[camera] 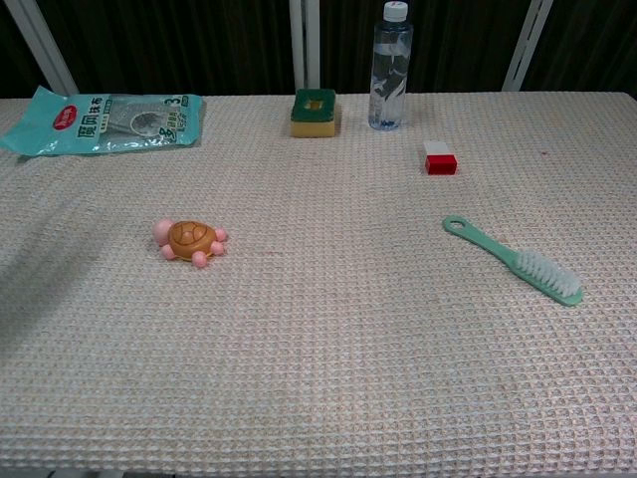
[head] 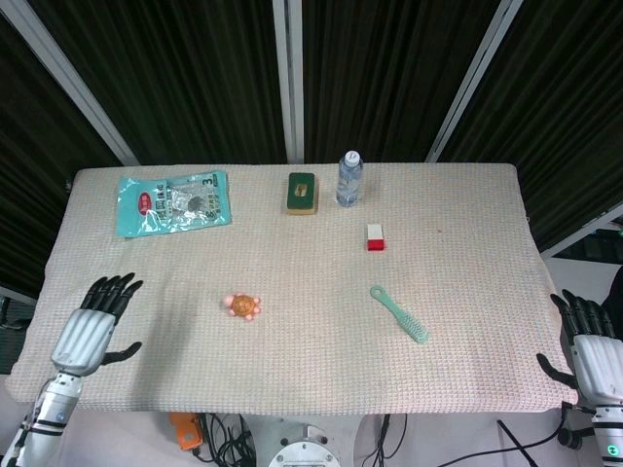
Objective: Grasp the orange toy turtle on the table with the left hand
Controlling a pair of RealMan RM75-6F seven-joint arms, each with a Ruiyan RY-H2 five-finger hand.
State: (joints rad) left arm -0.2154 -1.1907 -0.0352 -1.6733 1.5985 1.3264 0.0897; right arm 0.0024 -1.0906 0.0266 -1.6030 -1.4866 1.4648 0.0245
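From above, the turtle [head: 242,306] sits on the table [head: 467,370], a bit left of the middle. It looks small, light, hard and smooth, so grab its round shell from both sides. The left hand [head: 90,331] is spread wide, holding nothing, well to the turtle's left. The right hand [head: 589,348] waits at the right edge, fingers apart.

From the chest, the turtle [camera: 190,240] lies alone, with no hand showing.

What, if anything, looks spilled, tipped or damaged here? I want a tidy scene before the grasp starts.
Nothing stands out. The bottle stands upright and capped, the orange toy turtle sits shell-up, and the brush, sponge, packet and small red-and-white block lie flat, apart from one another. Both hands are open, left hand and right hand.
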